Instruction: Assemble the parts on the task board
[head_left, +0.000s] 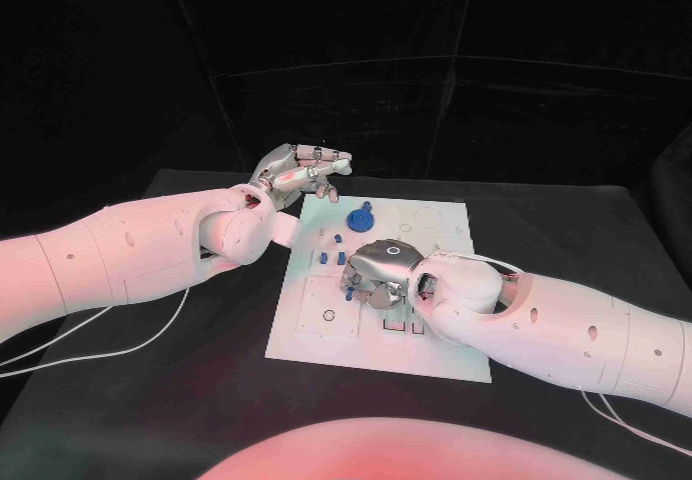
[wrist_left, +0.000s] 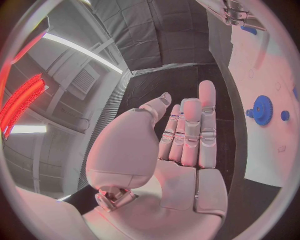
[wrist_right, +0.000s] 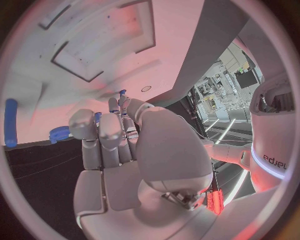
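The white task board (head_left: 433, 225) lies in the middle of the black table. A blue gear (head_left: 361, 217) stands on its far part, with small blue pegs (head_left: 335, 240) next to it. My right hand (head_left: 382, 268) is low over the board's middle, fingers pointing down. Its fingertips (wrist_right: 115, 103) and thumb close around a small blue peg (wrist_right: 122, 93) at the board. The blue gear (wrist_right: 59, 133) and a blue bar (wrist_right: 10, 122) lie beyond it. My left hand (head_left: 300, 172) hovers off the board's far left corner, fingers (wrist_left: 190, 130) straight and holding nothing. A blue piece (head_left: 329, 193) sits just below it.
Recesses and printed outlines (head_left: 329, 300) mark the board's near half. Black table (head_left: 173, 400) surrounds the board on all sides. White cables (head_left: 101, 335) trail from both arms onto the table. The blue gear (wrist_left: 261, 109) lies to the side of my left hand.
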